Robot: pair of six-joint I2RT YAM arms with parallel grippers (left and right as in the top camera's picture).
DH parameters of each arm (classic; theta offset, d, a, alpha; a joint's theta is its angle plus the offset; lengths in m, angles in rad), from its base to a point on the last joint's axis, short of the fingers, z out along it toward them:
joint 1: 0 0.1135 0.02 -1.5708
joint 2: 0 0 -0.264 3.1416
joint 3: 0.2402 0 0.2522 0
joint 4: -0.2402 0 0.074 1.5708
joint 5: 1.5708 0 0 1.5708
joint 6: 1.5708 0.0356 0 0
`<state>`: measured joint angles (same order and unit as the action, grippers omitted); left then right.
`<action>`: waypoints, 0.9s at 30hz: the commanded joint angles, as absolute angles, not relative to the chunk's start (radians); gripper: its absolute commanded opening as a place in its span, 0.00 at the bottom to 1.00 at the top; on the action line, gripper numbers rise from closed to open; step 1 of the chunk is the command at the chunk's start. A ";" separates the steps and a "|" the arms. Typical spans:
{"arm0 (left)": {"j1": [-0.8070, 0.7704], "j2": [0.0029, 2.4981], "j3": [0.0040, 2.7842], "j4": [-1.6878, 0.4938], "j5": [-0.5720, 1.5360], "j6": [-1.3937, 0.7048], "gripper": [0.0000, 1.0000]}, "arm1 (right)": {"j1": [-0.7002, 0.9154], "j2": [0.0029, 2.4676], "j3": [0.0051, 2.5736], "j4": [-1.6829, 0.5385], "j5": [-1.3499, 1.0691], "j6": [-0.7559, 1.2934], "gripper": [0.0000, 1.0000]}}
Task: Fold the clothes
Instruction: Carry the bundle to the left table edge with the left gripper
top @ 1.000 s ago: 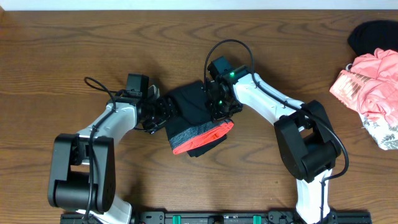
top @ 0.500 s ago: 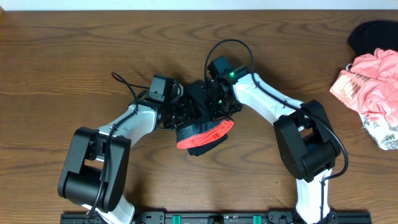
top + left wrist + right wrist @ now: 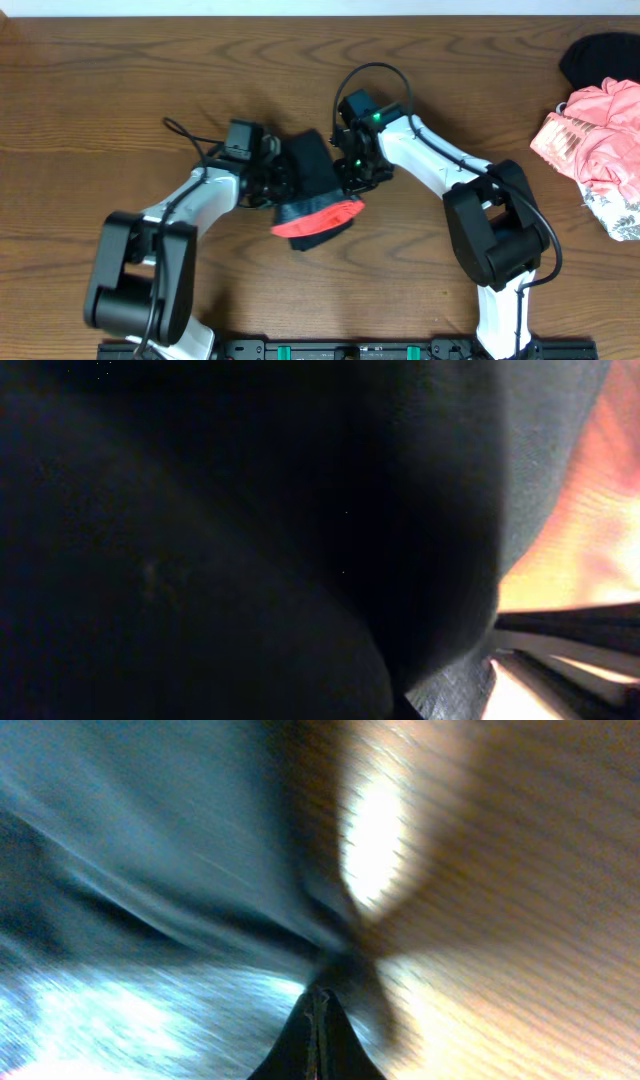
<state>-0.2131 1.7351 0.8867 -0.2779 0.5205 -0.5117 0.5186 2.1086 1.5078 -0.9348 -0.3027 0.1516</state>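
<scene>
A black garment [image 3: 312, 172] with a red band [image 3: 322, 216] lies bunched on the wooden table [image 3: 120, 90] between my two arms. My left gripper [image 3: 281, 184] is at its left edge, shut on the cloth. Black fabric [image 3: 250, 510] fills the left wrist view, hiding the jaws, with red cloth [image 3: 590, 510] at the right. My right gripper [image 3: 352, 174] is at the garment's right edge. In the right wrist view its fingertips [image 3: 318, 996] are pressed together, with creases of dark fabric [image 3: 150, 870] drawn toward them.
A pile of other clothes sits at the far right edge: a pink piece [image 3: 598, 135], a black one [image 3: 600, 55] behind it and a floral one [image 3: 622, 215] in front. Bare wood [image 3: 500, 870] lies to the right of the right gripper.
My left arm reached right into the garment, its jaws closed, and it drew back a little left. The garment is bunched narrower and has shifted left. My right gripper stayed shut.
</scene>
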 commanded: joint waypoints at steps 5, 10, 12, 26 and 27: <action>-0.073 1.625 0.940 -0.282 0.247 -0.366 0.06 | 0.462 1.911 1.607 -0.991 -0.235 0.110 0.01; 0.034 1.623 0.961 -0.192 0.234 -0.355 0.06 | 0.439 1.806 1.608 -1.020 -0.232 0.111 0.01; 0.088 1.623 0.963 -0.152 0.234 -0.356 0.06 | 0.435 1.783 1.608 -1.047 -0.207 0.111 0.01; 0.426 1.626 1.032 0.131 0.102 -0.511 0.06 | 0.435 1.779 1.607 -1.102 -0.183 0.111 0.01; 0.442 1.628 1.032 0.167 0.095 -0.532 0.06 | 0.435 1.779 1.607 -1.106 -0.183 0.111 0.01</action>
